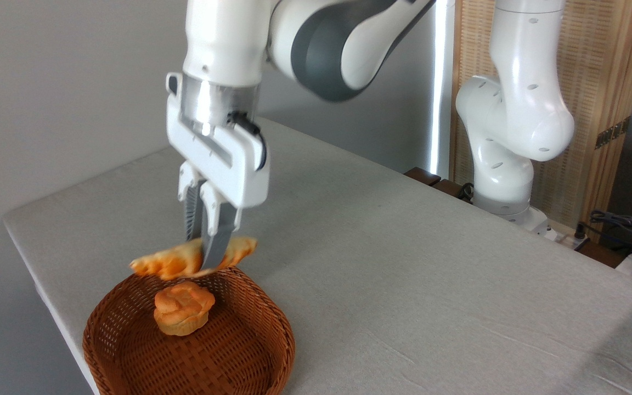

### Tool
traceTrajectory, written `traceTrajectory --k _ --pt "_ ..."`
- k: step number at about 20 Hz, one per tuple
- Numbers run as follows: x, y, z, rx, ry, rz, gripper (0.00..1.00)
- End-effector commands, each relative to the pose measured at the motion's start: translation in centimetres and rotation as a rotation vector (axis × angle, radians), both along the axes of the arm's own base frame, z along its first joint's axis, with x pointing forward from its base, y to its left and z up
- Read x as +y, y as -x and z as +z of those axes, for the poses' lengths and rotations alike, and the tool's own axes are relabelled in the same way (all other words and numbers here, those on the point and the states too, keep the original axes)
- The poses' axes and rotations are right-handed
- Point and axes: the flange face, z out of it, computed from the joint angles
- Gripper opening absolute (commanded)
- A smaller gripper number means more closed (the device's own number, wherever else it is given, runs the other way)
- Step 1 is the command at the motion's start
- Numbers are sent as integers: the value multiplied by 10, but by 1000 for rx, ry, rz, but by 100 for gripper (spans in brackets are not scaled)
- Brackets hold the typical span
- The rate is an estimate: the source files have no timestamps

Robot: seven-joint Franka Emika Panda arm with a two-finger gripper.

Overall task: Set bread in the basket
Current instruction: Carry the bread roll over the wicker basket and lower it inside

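My gripper is shut on the bread, a long flat golden loaf with lobed edges, gripped across its middle. The loaf hangs level in the air just above the far rim of the basket, a round reddish-brown wicker one near the table's front left corner. The loaf's left end reaches past the basket's far left rim, and its right end points over the table.
A small round orange-golden knotted bun sits inside the basket, below the held loaf. The grey cloth table ends close to the basket on the left. The arm's white base stands at the back right.
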Motion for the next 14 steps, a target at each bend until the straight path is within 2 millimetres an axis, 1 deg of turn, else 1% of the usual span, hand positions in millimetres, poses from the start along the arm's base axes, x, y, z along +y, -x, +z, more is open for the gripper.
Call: traceTrajectory --k 1,2,3,4,5,10,14 --pt "1 -20 -20 -56 -4 17 38" --pt "1 -23 -24 -63 -9 17 52" --pt "1 -26 -29 -69 -13 22 87" --pt "0 -28 -31 -73 -14 21 95" --pt "0 -31 -34 -88 -16 27 99" --pt "-1 -35 -45 -87 -27 23 100" --pt "-1 -36 -47 -85 -28 23 100"
